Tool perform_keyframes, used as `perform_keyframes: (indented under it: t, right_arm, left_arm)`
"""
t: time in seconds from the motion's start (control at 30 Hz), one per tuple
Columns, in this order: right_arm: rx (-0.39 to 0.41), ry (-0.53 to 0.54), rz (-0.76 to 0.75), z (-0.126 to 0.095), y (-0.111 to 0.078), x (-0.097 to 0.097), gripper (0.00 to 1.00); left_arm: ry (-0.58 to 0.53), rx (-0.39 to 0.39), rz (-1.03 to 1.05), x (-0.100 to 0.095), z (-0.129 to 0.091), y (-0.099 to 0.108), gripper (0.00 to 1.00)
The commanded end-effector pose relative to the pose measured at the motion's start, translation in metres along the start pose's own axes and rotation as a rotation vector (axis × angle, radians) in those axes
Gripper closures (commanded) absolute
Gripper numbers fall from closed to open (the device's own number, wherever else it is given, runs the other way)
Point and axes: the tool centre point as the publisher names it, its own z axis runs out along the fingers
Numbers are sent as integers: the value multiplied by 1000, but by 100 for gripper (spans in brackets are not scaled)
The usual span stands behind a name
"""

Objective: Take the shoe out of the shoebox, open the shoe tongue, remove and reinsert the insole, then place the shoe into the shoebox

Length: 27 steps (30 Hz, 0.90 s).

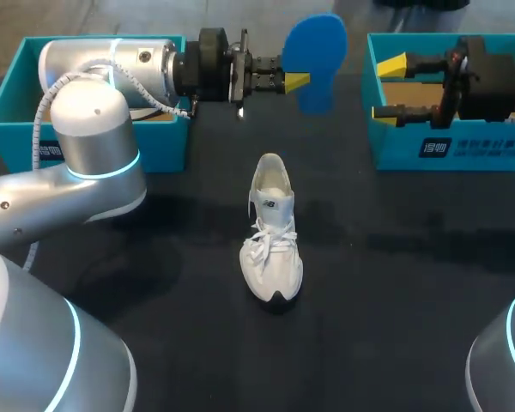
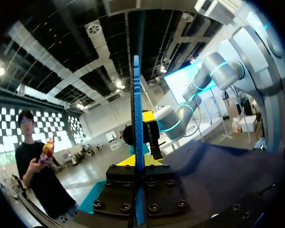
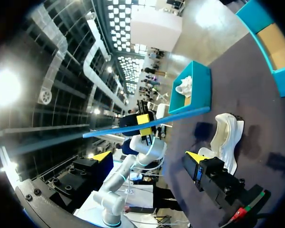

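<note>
shoe (image 1: pixel 272 232) out on tabletop (image 1: pixel 395 283), insole (image 1: pixel 316 60) removed and clamped in left tool (image 1: pixel 296 81), right tool (image 1: pixel 386 87) open, empty; reinsertion and boxing seemingly remain.

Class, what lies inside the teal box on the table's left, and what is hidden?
Inside the left box, the right wrist view shows a second white shoe. In the head view the left arm covers most of the inside; only some brown floor shows.
</note>
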Motion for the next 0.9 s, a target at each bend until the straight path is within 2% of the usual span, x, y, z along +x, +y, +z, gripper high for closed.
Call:
perform_keyframes:
  t: [0.03, 0.17, 0.53, 0.67, 0.9]
  right_arm:
    - [-1, -1, 0, 2, 0, 0, 0]
    - [-1, -1, 0, 2, 0, 0, 0]
    - [-1, -1, 0, 2, 0, 0, 0]
    - [-1, -1, 0, 2, 0, 0, 0]
    - [-1, -1, 0, 2, 0, 0, 0]
  left_arm:
    - [-39, 29, 960, -3, -4, 3, 100]
    - [-24, 27, 1109, -7, -6, 8, 100]
    - [23, 18, 1194, -15, -4, 3, 100]
    - [-18, 16, 1186, -18, -6, 1, 100]
    - [-18, 16, 1186, -18, -6, 1, 100]
